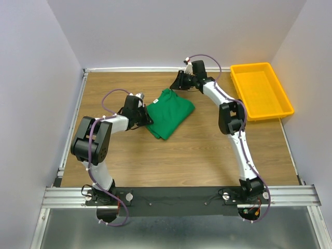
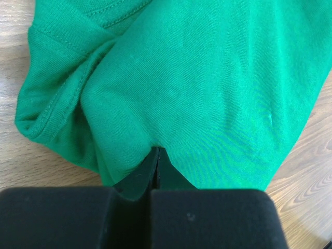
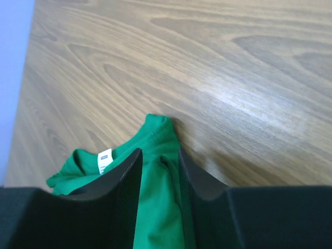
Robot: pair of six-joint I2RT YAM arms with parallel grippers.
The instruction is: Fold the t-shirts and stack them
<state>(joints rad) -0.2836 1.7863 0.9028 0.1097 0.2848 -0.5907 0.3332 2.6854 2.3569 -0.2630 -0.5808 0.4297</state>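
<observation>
The wooden table [image 1: 207, 155] fills the view from above, walled by pale panels on 3 sides. The 2 arms rise from its near edge: the left arm [image 1: 98, 136] bends in toward the middle, and the right arm [image 1: 234, 120] reaches far up the table toward the back. A yellow tray [image 1: 259, 91] sits at the back right corner, well apart from the cloth. The green t-shirt [image 1: 170, 115] lies bunched in loose folds on the table, left of centre and toward the back, between the 2 wrists. The left gripper [image 2: 157, 155] is at the shirt's left edge, its jaws pressed together with their tips on the green fabric; a stitched hem curls just to the left of the tips. The right gripper [image 3: 158, 155] is at the shirt's far tip, its jaws standing partly apart with green cloth lying in the gap; whether the pads touch the cloth cannot be told. The small white neck label [image 3: 105, 160] shows just left of the right gripper's left finger.
</observation>
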